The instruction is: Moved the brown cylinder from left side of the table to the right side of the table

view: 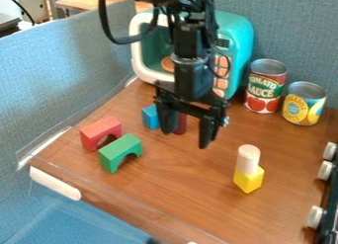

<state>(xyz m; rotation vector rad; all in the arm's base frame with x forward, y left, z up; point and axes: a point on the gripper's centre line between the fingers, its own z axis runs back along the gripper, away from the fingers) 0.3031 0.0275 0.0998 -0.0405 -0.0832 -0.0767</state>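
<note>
**Small reddish-brown cylinder [182,124], likely wood: light, stiff, easy to roll**

The cylinder stands at the left back part of the brown wooden table [178,198], near the blue block [150,117], and is partly hidden behind 1 finger of the black two-finger gripper [186,139]. The 2 fingers are spread apart, and nothing is held between them. I judge that the cylinder will not bend or break easily, but its smooth round side may slip. The best hold is probably at middle height, with 1 finger on each opposite side; an uneven touch could tip it.
</note>
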